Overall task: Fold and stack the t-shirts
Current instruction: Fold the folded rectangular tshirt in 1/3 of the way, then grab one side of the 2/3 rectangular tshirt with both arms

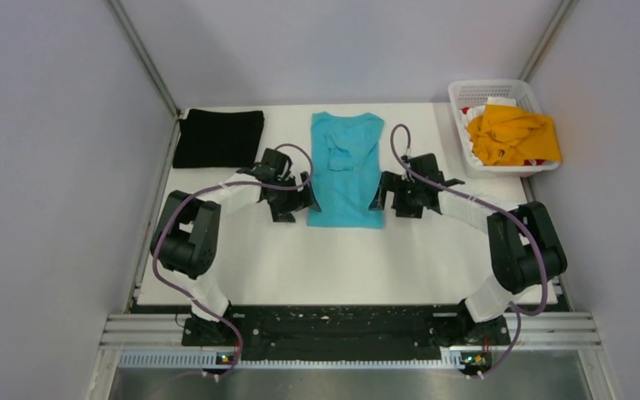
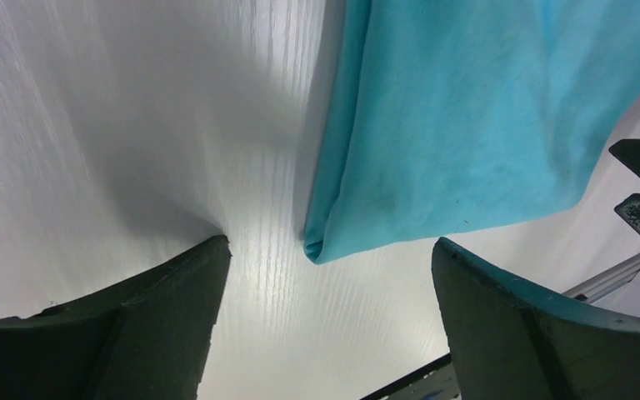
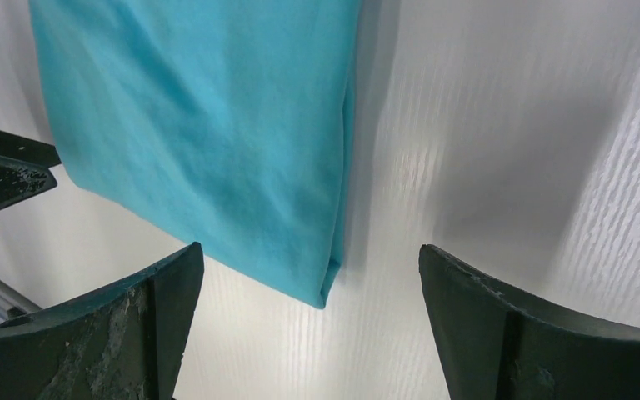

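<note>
Here the blue shirt (image 1: 347, 171) lies mid-worktop (image 1: 333, 258), folded to a narrow strip whose long axis runs straight away from our bases. Our left claw (image 1: 300, 200) sits at its near-left corner and our right claw (image 1: 386, 198) at the near-right one. Each is spread wide and holds nothing, and in each wrist view a hem corner shows between the fingers. Both arms are equally near, so we judge the next fold carries the near hem toward the collar. The black shirt (image 1: 218, 137) lies folded far left. The orange shirt (image 1: 512, 133) is in the basket (image 1: 487, 87).
</note>
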Motion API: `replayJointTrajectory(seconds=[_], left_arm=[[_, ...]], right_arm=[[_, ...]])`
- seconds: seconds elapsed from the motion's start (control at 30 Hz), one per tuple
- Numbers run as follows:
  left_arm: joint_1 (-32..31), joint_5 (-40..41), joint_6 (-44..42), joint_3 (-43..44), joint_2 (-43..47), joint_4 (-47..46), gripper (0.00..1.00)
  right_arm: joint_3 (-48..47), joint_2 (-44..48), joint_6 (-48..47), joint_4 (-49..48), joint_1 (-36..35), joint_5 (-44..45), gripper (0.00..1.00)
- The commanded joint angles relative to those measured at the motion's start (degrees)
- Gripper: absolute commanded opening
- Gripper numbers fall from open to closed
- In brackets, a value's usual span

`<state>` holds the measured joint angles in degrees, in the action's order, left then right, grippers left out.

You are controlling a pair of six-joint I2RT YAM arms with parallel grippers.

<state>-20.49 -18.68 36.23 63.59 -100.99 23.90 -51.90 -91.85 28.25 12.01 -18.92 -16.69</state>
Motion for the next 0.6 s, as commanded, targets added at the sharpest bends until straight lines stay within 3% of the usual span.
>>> replayJointTrajectory(seconds=[0.0, 0.23, 0.57], left_arm=[[-1.0, -0.8, 3.4, -3.3, 1.4, -5.7, 0.90], [-1.1, -0.8, 5.0, -4.7, -0.9, -6.9, 0.60], [-1.9, 0.0, 4.8, -8.6, -0.9, -6.0, 0.43]], right_arm=[[2.0, 2.3, 2.0, -3.2, -1.2, -2.1, 0.99], [3.2, 2.0, 3.4, -3.9, -1.3, -2.1, 0.99], [4.6, 2.3, 3.5, -3.7, -1.3, -1.2, 0.98]])
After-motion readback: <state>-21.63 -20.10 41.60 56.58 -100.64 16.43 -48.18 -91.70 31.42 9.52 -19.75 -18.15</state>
